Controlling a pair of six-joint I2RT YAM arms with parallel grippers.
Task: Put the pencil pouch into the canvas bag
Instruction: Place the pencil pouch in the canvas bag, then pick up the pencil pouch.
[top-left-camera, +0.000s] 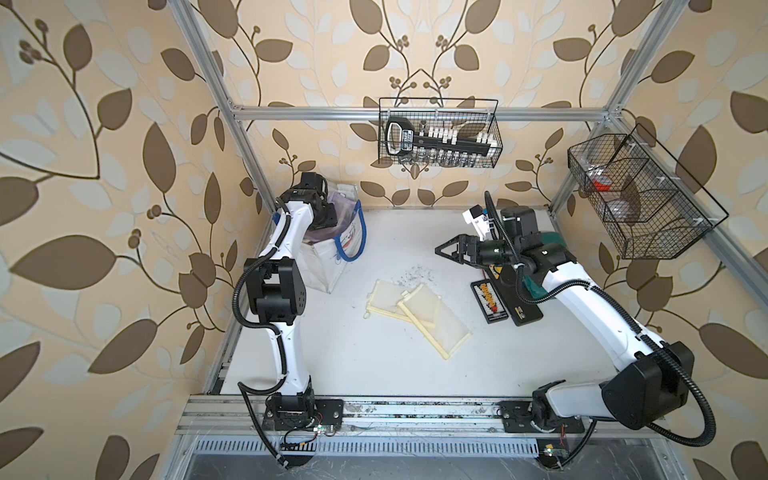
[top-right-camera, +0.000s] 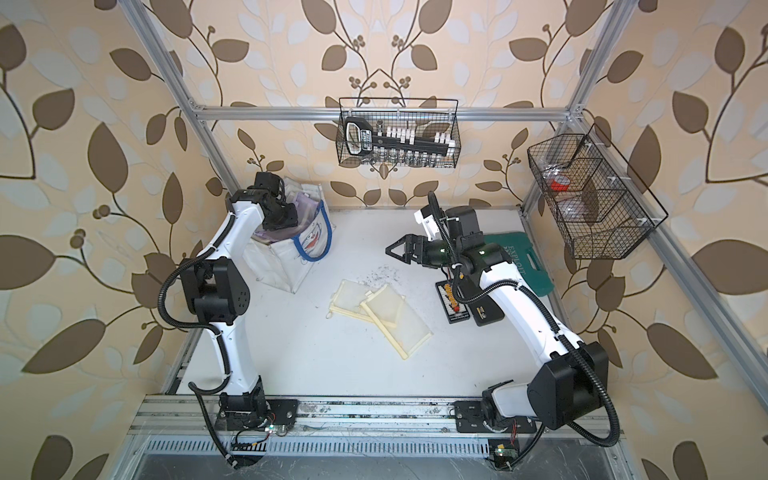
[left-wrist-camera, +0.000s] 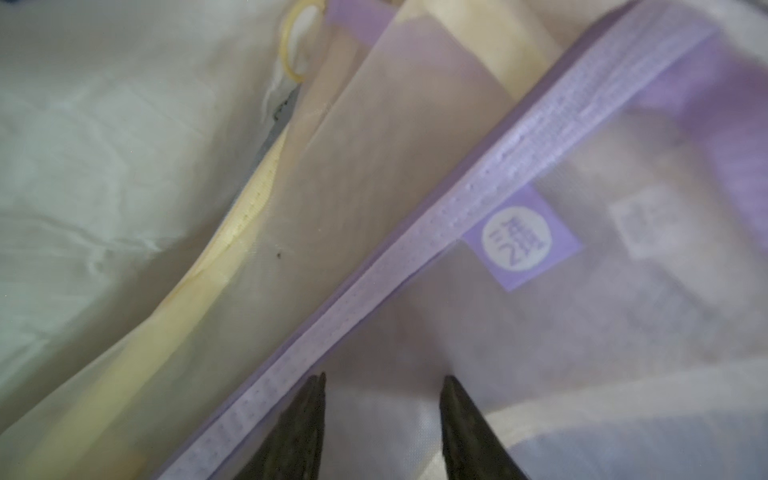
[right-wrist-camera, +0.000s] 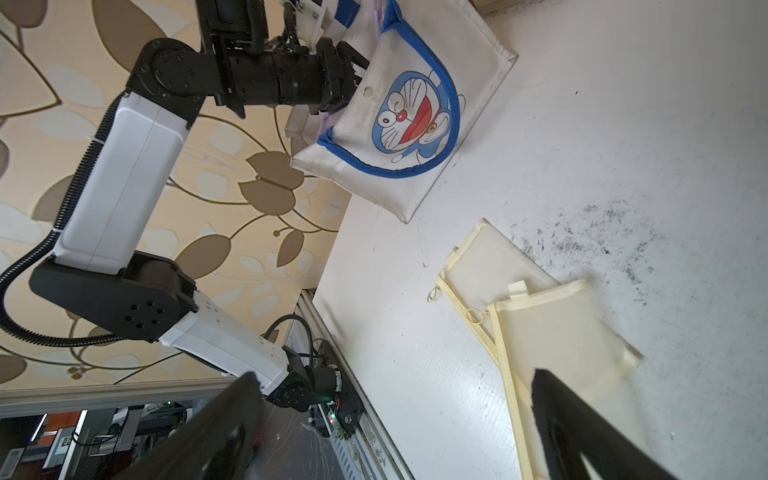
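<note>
Inside the canvas bag's (top-right-camera: 276, 262) mouth the left gripper (left-wrist-camera: 382, 382) stands half spread over the purple pencil pouch (left-wrist-camera: 540, 311) lying in the bag, seemingly letting go, while the right gripper (right-wrist-camera: 395, 374) hangs wide and empty near cream pouches (top-left-camera: 419, 316) outside it

Matt white woven cloth on the canvas bag (right-wrist-camera: 399, 195), with blue woven handles. Sheer, see-through mesh on the pencil pouch (left-wrist-camera: 582, 332), edged in ribbed lilac tape. Same sheer mesh on the cream pouches (top-left-camera: 432, 316). Smooth matt white counter (top-left-camera: 374, 365), smudged grey. Black metal wire on the hanging basket (top-left-camera: 495, 141). Matt black jaws.
</note>
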